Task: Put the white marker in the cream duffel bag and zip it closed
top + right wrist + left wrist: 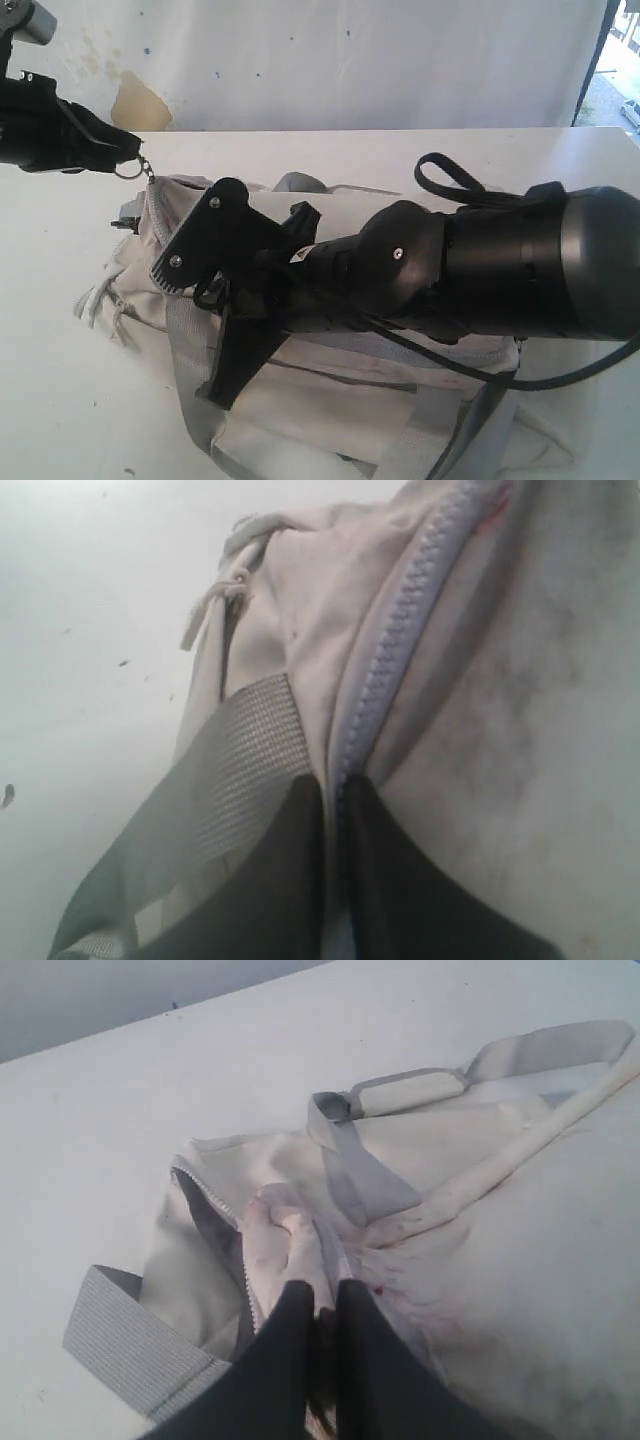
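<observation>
right arm (520, 260): glossy black, rounded casing | silver screws (398, 254) | black cable (470, 372) | left arm (50, 125): black

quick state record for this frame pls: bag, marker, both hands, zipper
bag: cream duffel bag lying on the white table
marker: white marker not in sight in any view
left hand: left hand shut, pinching a fold of bag fabric beside the zipper
right hand: right hand shut on the zipper line
zipper state: gapes near the left hand; teeth look meshed in the right wrist view
strap: grey webbing strap lies loose on the table
</observation>
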You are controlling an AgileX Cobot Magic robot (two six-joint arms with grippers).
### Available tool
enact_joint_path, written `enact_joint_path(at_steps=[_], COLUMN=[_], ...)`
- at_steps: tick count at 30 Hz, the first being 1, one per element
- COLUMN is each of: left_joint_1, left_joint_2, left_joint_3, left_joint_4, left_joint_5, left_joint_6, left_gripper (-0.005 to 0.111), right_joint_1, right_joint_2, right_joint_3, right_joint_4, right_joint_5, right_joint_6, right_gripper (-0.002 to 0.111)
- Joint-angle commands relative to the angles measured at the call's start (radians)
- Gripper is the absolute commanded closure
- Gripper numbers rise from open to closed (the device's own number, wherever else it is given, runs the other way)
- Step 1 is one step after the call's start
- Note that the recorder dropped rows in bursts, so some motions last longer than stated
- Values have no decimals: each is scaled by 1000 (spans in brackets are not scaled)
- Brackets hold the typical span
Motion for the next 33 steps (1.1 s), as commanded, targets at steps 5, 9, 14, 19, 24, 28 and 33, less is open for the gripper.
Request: enact_joint_path(at_steps=[5,9,14,19,24,28,33], left_joint_1=[9,9,9,9,9,9,9], left_joint_2=[146,207,294,369,396,390,386], left_joint_3=[-123,-177,-249,-309,-348,-352,-352], left_joint_4=[-35,-35,-35,-49,-50,-50,13], left_joint_5=[-301,-309,-353,-368,-332,-245,-104], left_joint_6=[72,72,72,67,46,44,-50], left_gripper=[107,107,107,107,107,102,63], right_joint_1=[5,5,5,5,5,5,5], right_joint_2=[3,3,3,3,3,3,3], right_joint_3=[27,27,27,27,27,27,-7], right_joint_4=[-73,-73,-73,-75,-75,-75,-63], right_joint_5=[208,208,171,149,122,49,1], right_joint_6=[-3,0,35,51,71,141,295], right_gripper=[108,108,108,108,108,104,49])
